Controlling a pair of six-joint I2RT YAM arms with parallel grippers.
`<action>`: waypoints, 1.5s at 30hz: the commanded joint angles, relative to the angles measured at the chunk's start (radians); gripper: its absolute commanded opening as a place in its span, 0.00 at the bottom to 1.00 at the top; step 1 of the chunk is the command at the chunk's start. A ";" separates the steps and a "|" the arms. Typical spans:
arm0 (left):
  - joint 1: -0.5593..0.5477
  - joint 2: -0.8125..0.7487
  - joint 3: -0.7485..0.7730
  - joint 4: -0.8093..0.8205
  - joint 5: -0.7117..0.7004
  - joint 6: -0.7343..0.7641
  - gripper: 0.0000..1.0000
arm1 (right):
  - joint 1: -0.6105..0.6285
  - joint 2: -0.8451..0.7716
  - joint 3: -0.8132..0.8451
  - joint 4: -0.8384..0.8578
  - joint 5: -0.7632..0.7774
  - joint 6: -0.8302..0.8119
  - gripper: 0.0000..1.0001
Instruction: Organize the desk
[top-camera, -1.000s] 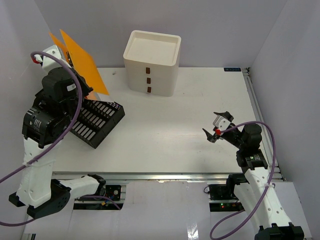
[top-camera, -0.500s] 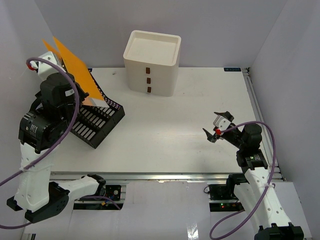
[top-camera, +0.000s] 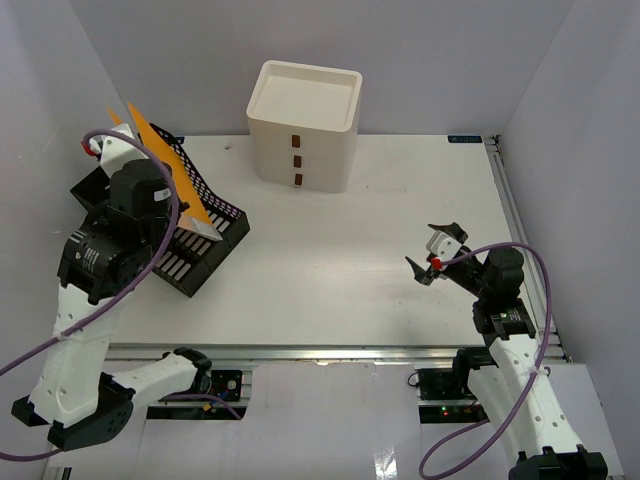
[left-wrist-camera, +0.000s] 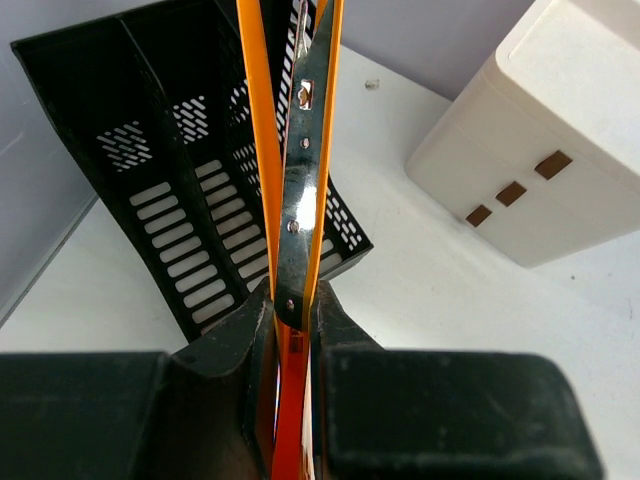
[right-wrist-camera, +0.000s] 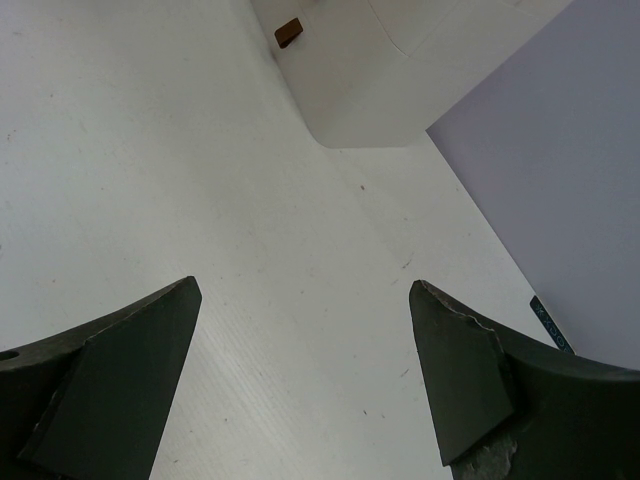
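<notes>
My left gripper (left-wrist-camera: 291, 318) is shut on an orange folder (left-wrist-camera: 258, 150) with a dark metal clip strip (left-wrist-camera: 303, 180) between its covers. In the top view the folder (top-camera: 160, 160) stands nearly edge-on, tilted, over the black mesh file rack (top-camera: 200, 250) at the left of the white desk (top-camera: 350, 250). The wrist view shows the folder's far end over the rack's (left-wrist-camera: 170, 180) slots; I cannot tell whether it touches. My right gripper (top-camera: 432, 256) is open and empty above the desk's right side, and its jaws stand wide apart in the right wrist view (right-wrist-camera: 302, 288).
A white three-drawer box (top-camera: 305, 120) with brown handles stands at the back centre, also in the left wrist view (left-wrist-camera: 540, 130) and the right wrist view (right-wrist-camera: 340, 60). White walls enclose the desk. A metal rail (top-camera: 330, 352) runs along the front edge.
</notes>
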 joint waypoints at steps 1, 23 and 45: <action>0.001 0.037 0.016 0.073 0.015 -0.005 0.00 | -0.004 -0.005 -0.009 0.041 -0.007 -0.001 0.92; 0.242 0.214 0.124 0.089 0.215 0.064 0.00 | -0.006 -0.032 -0.007 0.038 -0.009 -0.004 0.92; 0.422 0.445 0.286 0.061 0.377 0.008 0.00 | -0.005 -0.062 -0.010 0.035 -0.008 -0.012 0.92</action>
